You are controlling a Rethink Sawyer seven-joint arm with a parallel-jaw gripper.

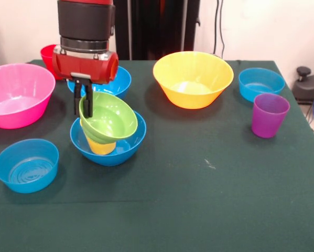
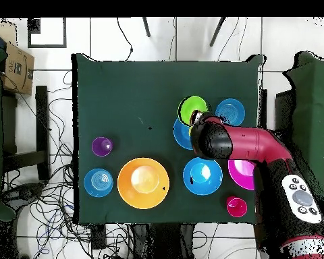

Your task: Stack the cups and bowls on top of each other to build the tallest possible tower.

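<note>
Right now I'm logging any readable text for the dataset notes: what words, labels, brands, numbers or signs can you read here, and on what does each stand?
Readable text: none.
Cardboard box beside the table, overhead view: dark printed marks, too small and blurred to read.
Arm's grey panel: round buttons only, no legible lettering.
Green bowl, purple cup, gripper: no markings visible.

- On the surface (image 1: 209, 199) a medium bowl (image 1: 128, 149) holds a cup (image 1: 100, 147); a small bowl (image 1: 112, 118) sits tilted on that cup.
- The end effector (image 1: 83, 102) grips the small bowl's rim — left side in the front view.
- A second cup (image 1: 269, 114) stands well apart, right.
</note>
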